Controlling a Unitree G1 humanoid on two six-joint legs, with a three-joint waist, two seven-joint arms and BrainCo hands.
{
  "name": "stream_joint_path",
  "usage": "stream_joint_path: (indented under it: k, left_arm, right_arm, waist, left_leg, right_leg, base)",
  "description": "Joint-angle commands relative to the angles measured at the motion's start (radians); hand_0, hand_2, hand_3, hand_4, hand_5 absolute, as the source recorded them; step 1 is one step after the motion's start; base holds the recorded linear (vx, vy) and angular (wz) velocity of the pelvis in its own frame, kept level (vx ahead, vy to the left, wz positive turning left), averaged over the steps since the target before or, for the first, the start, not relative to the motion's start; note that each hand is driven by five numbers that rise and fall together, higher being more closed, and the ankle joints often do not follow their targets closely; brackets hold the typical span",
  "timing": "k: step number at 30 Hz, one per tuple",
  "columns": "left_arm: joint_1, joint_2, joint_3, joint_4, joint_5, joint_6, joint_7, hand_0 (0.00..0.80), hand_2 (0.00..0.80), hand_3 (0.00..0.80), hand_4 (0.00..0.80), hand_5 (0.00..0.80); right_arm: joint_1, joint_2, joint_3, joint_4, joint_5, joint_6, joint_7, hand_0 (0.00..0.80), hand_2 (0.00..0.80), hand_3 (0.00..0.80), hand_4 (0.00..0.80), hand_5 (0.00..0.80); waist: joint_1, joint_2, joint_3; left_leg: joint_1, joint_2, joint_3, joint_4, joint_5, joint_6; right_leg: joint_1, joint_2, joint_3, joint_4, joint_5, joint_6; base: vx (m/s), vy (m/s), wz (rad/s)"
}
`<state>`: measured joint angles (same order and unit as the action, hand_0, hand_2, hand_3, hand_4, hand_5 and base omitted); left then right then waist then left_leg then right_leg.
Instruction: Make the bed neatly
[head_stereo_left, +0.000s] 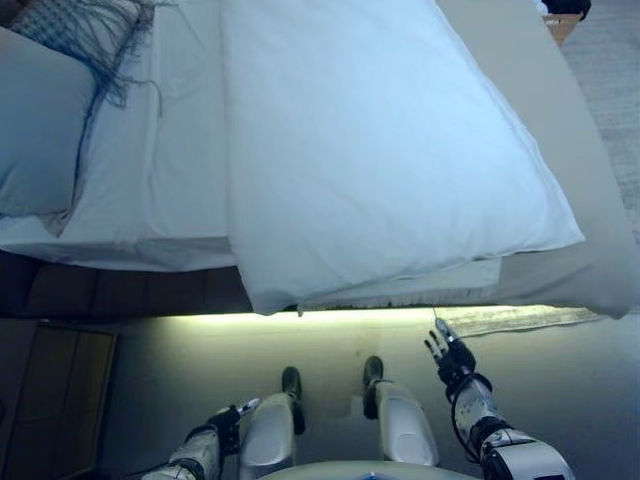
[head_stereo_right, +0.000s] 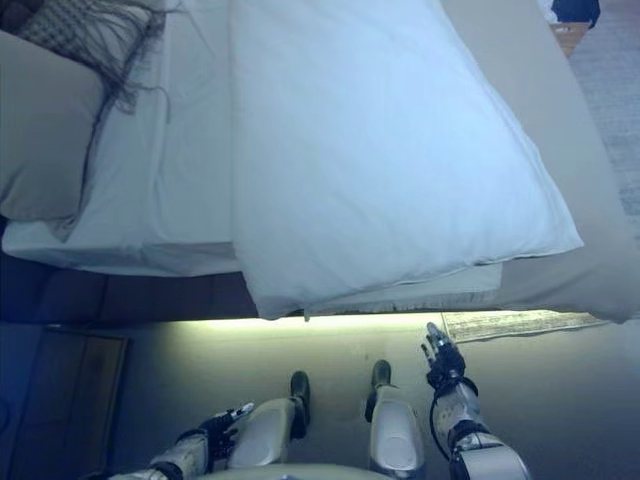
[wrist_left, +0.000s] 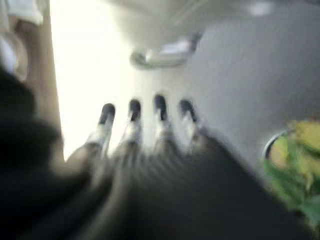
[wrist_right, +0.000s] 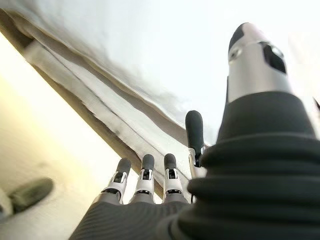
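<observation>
A white duvet (head_stereo_left: 370, 140) lies folded over the bed, its near edge hanging a little over the bed's side. A white sheet (head_stereo_left: 160, 170) covers the mattress to its left. A grey pillow (head_stereo_left: 35, 140) lies at the far left. My right hand (head_stereo_left: 447, 357) is open and empty, raised below the duvet's near edge; its own wrist view shows straight fingers (wrist_right: 145, 172) under the layered bedding edge (wrist_right: 100, 105). My left hand (head_stereo_left: 225, 420) hangs beside my left leg, open and empty, fingers (wrist_left: 132, 115) straight.
A grey fringed throw (head_stereo_left: 90, 30) lies by the pillow. A beige bedspread (head_stereo_left: 590, 250) covers the bed's right side. A light strip glows under the bed frame (head_stereo_left: 330, 315). A wooden nightstand (head_stereo_left: 55, 400) stands at lower left. A green plant (wrist_left: 295, 160) shows in the left wrist view.
</observation>
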<state>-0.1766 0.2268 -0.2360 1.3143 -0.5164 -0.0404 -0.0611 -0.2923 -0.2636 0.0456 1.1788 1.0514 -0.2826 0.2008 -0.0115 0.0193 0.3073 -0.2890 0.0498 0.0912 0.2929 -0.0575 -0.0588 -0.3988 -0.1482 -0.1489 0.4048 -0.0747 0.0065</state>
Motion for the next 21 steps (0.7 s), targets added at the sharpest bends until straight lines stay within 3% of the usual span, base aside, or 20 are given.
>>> stream_joint_path:
  k: [1,7,12,13,17,21]
  left_arm:
    - [-0.012,-0.008,-0.027,0.009,-0.056,-0.029,-0.021,0.000,0.000,0.000,0.000,0.000]
    - [-0.044,0.021,-0.032,0.009,-0.104,-0.039,-0.035,0.000,0.000,0.000,0.000,0.000]
    - [-0.052,0.030,-0.003,-0.003,-0.207,-0.068,-0.042,0.000,0.000,0.000,0.000,0.000]
    - [-0.051,0.032,0.005,-0.008,-0.230,-0.076,-0.045,0.000,0.000,0.000,0.000,0.000]
    - [-0.055,0.035,0.031,-0.042,-0.334,-0.104,-0.091,0.000,0.000,0.000,0.000,0.000]
    - [-0.062,0.041,0.044,-0.122,-0.437,-0.121,-0.118,0.000,0.000,0.000,0.000,0.000]
  right_arm:
    - [-0.049,-0.029,-0.015,-0.064,0.044,-0.010,-0.003,0.000,0.000,0.000,0.000,0.000]
    - [-0.167,-0.075,-0.023,-0.071,0.189,0.104,0.039,0.000,0.000,0.000,0.000,0.000]
    - [-0.224,-0.116,-0.037,-0.037,0.189,0.162,0.031,0.000,0.000,0.000,0.000,0.000]
    - [-0.234,-0.129,-0.040,-0.024,0.191,0.182,0.029,0.000,0.000,0.000,0.000,0.000]
    - [-0.282,-0.187,-0.050,0.027,0.188,0.255,0.022,0.000,0.000,0.000,0.000,0.000]
    - [-0.333,-0.238,-0.055,0.052,0.203,0.282,0.047,0.000,0.000,0.000,0.000,0.000]
  waist:
    - [-0.002,-0.001,0.005]
    - [0.014,0.005,0.035]
    - [0.025,0.023,0.050]
    - [0.028,0.029,0.051]
    - [0.041,0.044,0.056]
    - [0.054,0.057,0.061]
  left_leg:
    - [-0.081,-0.014,0.006,0.138,-0.036,0.030]
    - [-0.220,-0.013,-0.005,0.272,-0.079,0.033]
    - [-0.326,-0.018,-0.002,0.381,-0.112,0.046]
    - [-0.344,-0.015,-0.009,0.424,-0.153,0.042]
    - [-0.437,0.001,-0.017,0.527,-0.180,0.052]
    - [-0.509,0.015,-0.021,0.590,-0.193,0.060]
  right_leg:
    - [0.000,-0.075,-0.010,0.000,0.050,0.059]
    - [-0.124,-0.089,-0.002,0.131,0.014,0.043]
    - [-0.223,-0.097,0.011,0.239,-0.014,0.031]
    - [-0.242,-0.094,0.024,0.284,-0.051,0.038]
    - [-0.338,-0.098,0.043,0.383,-0.073,0.031]
    - [-0.409,-0.100,0.052,0.448,-0.088,0.027]
  base:
    - [-0.005,0.013,0.10]
    - [-0.059,0.004,0.10]
    - [-0.016,0.045,0.11]
    - [0.083,0.039,0.04]
    - [0.024,0.008,0.02]
    - [0.000,-0.024,0.06]
